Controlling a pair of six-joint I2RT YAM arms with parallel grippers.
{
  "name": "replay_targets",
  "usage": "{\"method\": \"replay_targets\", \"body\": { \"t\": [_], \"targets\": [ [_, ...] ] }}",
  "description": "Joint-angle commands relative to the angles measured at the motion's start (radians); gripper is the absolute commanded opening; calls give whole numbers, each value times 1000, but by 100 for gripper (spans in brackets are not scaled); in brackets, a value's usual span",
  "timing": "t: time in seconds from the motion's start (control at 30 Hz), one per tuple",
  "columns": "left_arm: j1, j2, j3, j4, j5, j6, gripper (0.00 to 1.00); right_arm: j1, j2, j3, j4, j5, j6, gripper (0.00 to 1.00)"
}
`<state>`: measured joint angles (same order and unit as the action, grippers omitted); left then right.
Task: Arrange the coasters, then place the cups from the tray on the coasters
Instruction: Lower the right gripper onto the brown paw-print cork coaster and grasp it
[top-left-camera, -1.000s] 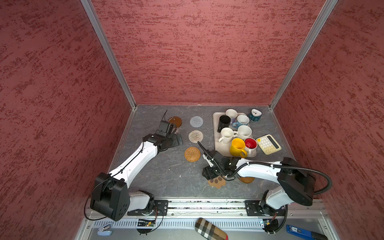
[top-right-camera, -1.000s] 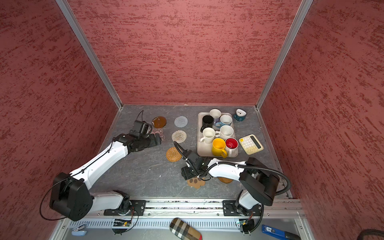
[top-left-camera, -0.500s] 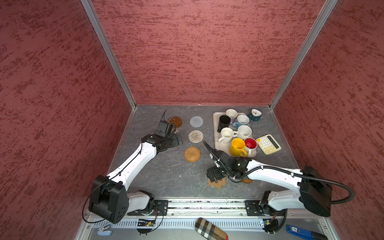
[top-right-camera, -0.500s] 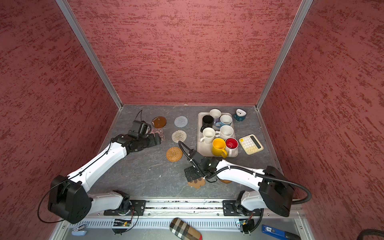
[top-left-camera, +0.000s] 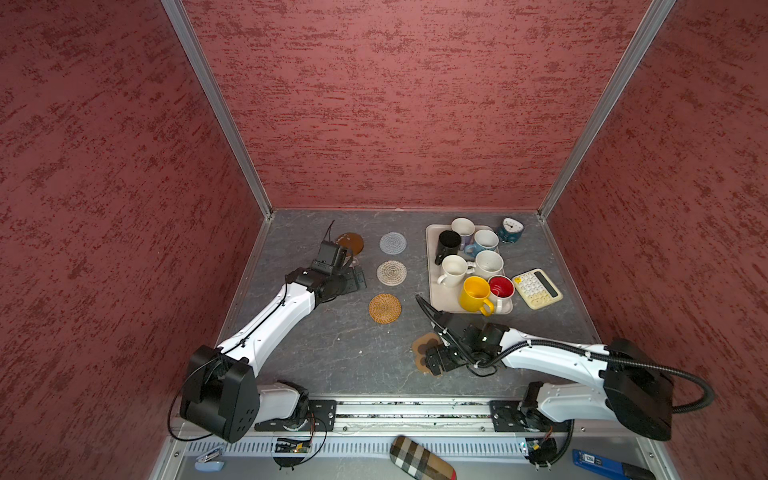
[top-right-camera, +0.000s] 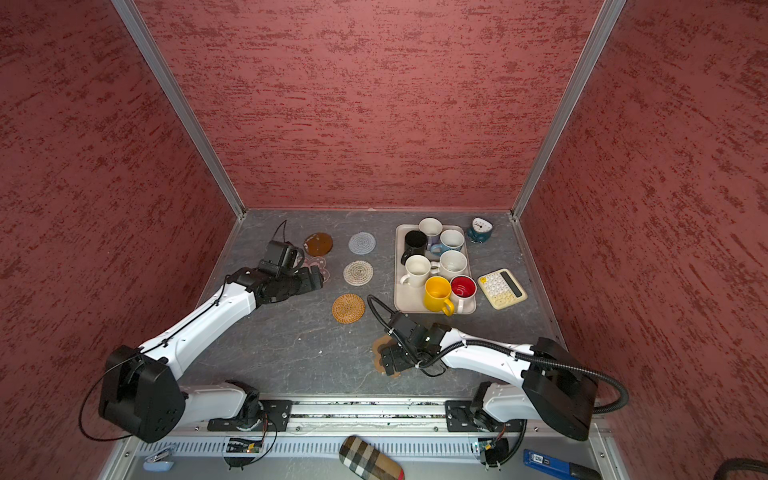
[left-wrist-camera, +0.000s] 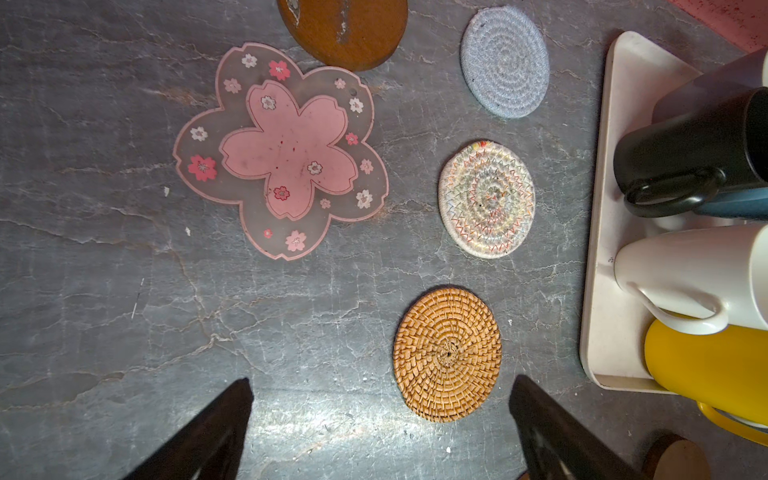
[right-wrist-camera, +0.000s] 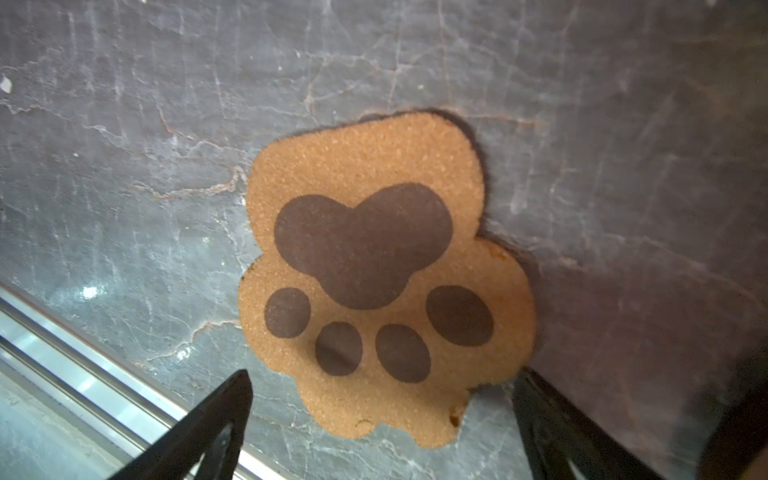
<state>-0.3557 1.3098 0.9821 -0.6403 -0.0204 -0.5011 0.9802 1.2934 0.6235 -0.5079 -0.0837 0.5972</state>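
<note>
Coasters are being laid out: the brown paw-shaped cork coaster (right-wrist-camera: 382, 270) lies flat on the grey counter (top-left-camera: 332, 353) near its front edge. The right fingers (right-wrist-camera: 224, 411) are spread astride it, pinching nothing. The left fingers (left-wrist-camera: 216, 419) hang spread by the tan rattan round (left-wrist-camera: 446, 353). Next, probably: shift the paw coaster further left along the counter.

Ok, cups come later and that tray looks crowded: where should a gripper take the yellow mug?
Probably by the handle, coming from the near side. The yellow mug stands upright at the tray's near edge, its handle sticking out toward the front, while the red-lined mug sits close beside it and a white mug behind.
</note>
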Motion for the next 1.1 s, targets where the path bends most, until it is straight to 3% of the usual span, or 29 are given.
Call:
{"method": "replay_targets", "body": {
  "t": [0.0, 0.33, 0.8, 1.07],
  "targets": [
    [-6, 6, 5, 10, -1, -7, 97, 5, 8, -1, 74, -58, 6, 99],
    [-6, -42, 15, -33, -1, -9, 97, 9, 57, 17, 161, -142, 9, 97],
    [-1, -79, 16, -79, -13, 1, 97, 11, 236, 150, 289, -239, 2, 96],
    [4, -125, 10, -125, -17, 12, 98, 11, 309, 256, 265, -226, -52, 96]
  ]
}}
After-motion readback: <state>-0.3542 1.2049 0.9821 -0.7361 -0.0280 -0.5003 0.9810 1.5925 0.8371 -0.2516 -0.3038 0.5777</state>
